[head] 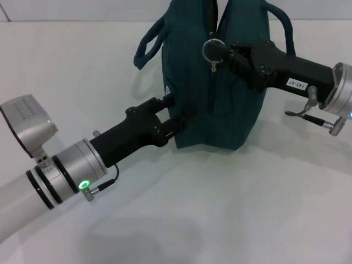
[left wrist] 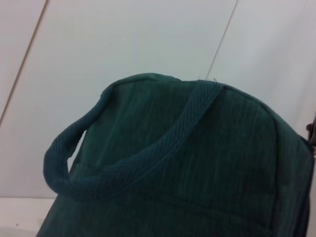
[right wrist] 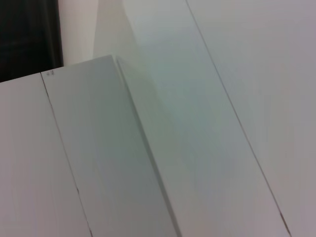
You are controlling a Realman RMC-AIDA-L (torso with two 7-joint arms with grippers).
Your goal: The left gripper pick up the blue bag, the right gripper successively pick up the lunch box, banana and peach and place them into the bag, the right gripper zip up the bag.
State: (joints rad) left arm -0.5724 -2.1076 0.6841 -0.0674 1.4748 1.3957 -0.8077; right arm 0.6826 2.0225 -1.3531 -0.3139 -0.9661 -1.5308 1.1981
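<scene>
The blue bag [head: 234, 110], dark teal, stands on the white table [head: 220, 209] in the head view. My left gripper [head: 180, 114] is at its lower left side, still wide open and closing on the fabric edge. From the right, my right gripper [head: 224, 54] reaches the top of the bag and is shut on the metal zipper ring [head: 211, 50]. Past the ring, the zip seam shows a narrow gap. The left wrist view is filled by the bag [left wrist: 212, 163] and one handle strap [left wrist: 148, 153]. The lunch box, banana and peach are out of view.
Two handle loops hang off the bag, one on the left [head: 147, 47] and one on the right [head: 286, 27]. White table lies all around the bag. The right wrist view shows pale wall panels [right wrist: 123, 163] and a dark area at the top left.
</scene>
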